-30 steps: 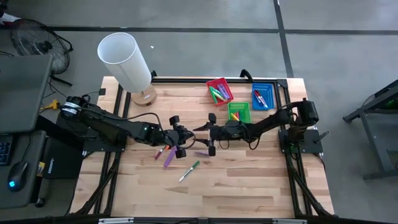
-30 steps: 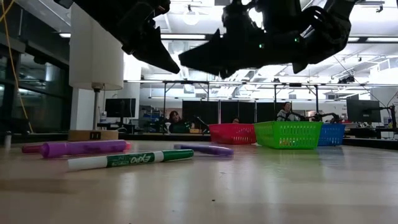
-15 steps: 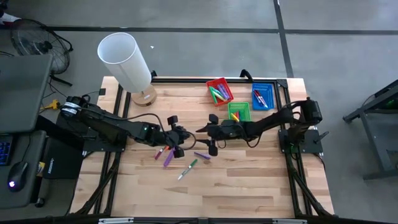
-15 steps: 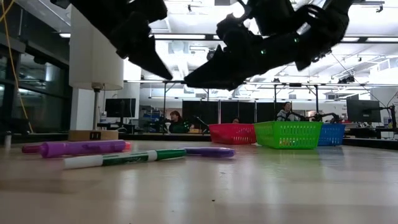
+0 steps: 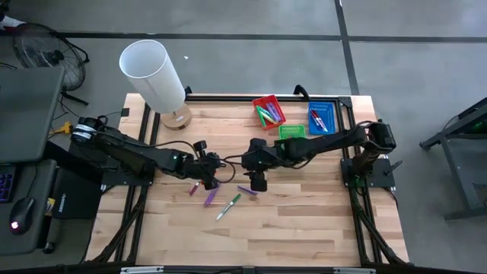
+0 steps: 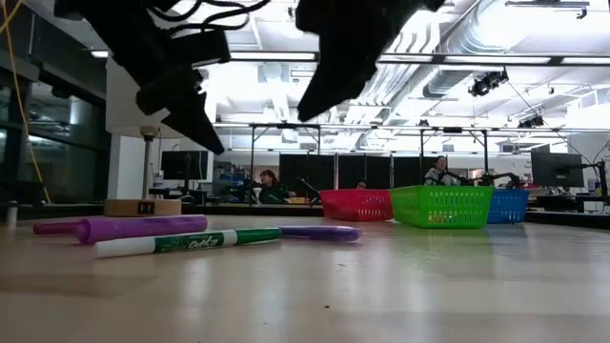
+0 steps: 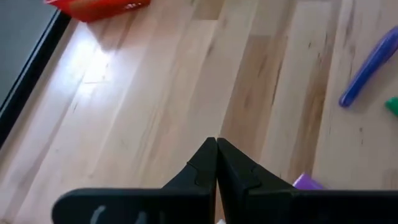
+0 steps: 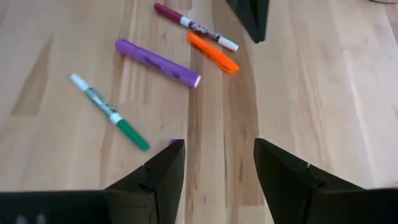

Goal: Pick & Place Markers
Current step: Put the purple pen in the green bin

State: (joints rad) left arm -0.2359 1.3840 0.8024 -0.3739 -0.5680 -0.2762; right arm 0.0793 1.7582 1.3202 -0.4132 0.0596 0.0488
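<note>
My left gripper [image 5: 204,166] hangs well above the bench [image 5: 304,221] near its middle, fingers [image 7: 205,165] pressed together, holding nothing. My right gripper [image 5: 257,176] hovers just beside it, jaws part open and empty, over the loose markers.

Markers on the bench, all lying flat on pale, planked wood with visible grain:
- green marker [image 8: 111,112]: slim, white barrel with printed label, green cap end; lies at a slant, nearest the front edge.
- purple marker [image 8: 157,63]: thicker, plain matte barrel, blunt ends; between the green one and the left gripper.
- orange marker [image 8: 212,52]: short, glossy, just beside the purple one.
- maroon marker [image 8: 195,27]: thin, white barrel with print, dark red cap; its end touches or nearly touches the orange one.
- violet marker [image 6: 319,232]: slim, rounded tip; lies under my right gripper, mostly hidden in the right wrist view.

Farther back, on the right half of the bench, three small plastic mesh trays: red tray [image 5: 268,111] holding several markers, green tray [image 5: 292,134] partly under my right arm, blue tray [image 5: 320,118] with a few markers. Colours inside are mixed; I cannot count them.

A lamp [image 5: 156,76] with a white cylindrical shade and round wooden base stands at the back left.
</note>
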